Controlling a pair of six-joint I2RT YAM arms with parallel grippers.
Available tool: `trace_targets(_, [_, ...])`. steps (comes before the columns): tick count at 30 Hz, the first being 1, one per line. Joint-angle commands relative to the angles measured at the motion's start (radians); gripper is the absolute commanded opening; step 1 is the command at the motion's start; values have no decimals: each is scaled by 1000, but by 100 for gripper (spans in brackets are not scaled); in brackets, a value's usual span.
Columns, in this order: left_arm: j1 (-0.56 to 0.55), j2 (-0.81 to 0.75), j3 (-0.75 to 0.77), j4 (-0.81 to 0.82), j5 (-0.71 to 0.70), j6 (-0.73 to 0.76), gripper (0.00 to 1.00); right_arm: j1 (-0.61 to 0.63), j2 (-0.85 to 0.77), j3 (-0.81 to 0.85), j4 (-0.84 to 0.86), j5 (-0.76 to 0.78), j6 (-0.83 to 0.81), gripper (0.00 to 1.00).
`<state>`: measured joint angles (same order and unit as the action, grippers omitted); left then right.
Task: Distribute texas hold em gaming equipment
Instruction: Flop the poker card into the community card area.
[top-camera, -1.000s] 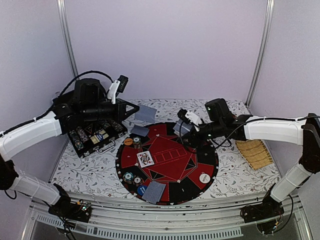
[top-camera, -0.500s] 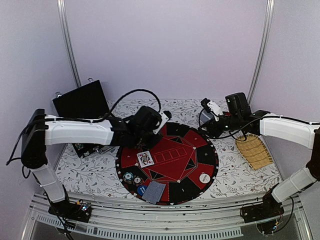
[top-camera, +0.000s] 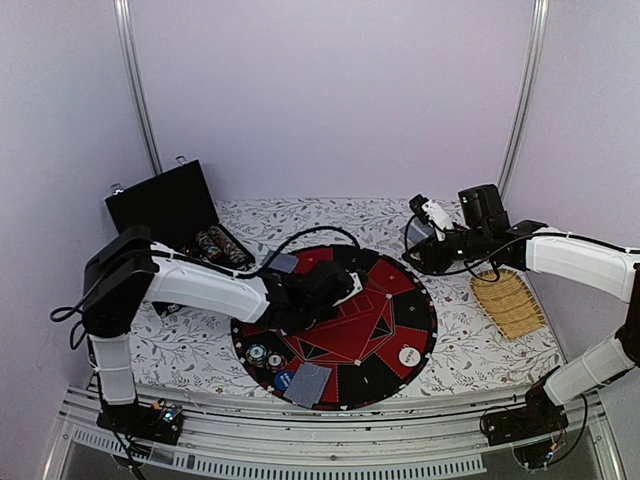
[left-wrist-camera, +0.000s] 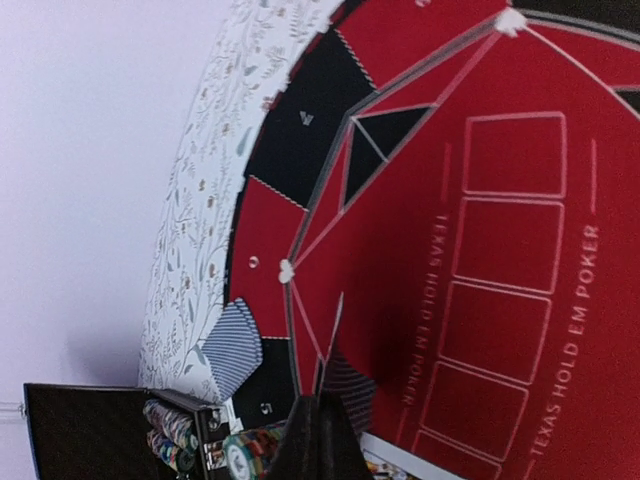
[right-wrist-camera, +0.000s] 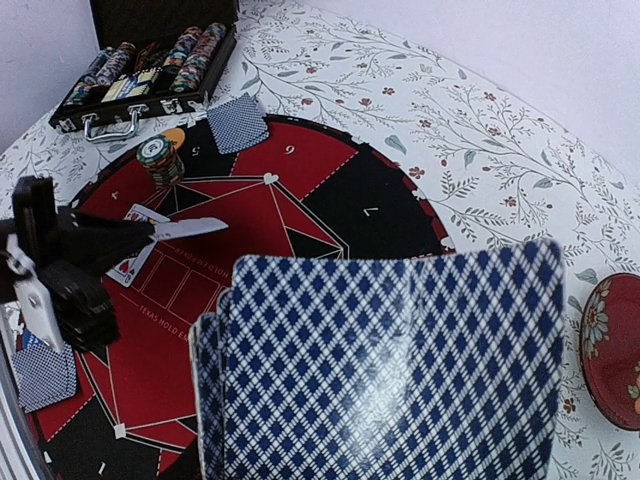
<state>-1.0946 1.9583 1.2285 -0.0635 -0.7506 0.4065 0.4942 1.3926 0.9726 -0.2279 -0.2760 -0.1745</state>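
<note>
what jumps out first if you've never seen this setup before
The round red and black poker mat in the middle of the table draws the eye first, with the left claw low over it pinching a single card. In the right wrist view a fan of blue-checked cards fills the foreground, held by the right claw at the table's far right. An open black chip case sits far left.

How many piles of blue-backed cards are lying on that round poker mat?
2. The far pile lies on the mat's far-left rim toward the chip case; the near pile on its near rim beside chips. The left arm may hide more.
</note>
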Motion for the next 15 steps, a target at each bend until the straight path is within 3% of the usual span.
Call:
trace_targets(1, [-29, 71, -13, -4, 39, 34, 0, -6, -29, -3, 2, -34, 6, 51])
trace_targets(15, [-37, 125, 106, -285, 243, -181, 0, -6, -37, -4, -10, -38, -1, 51])
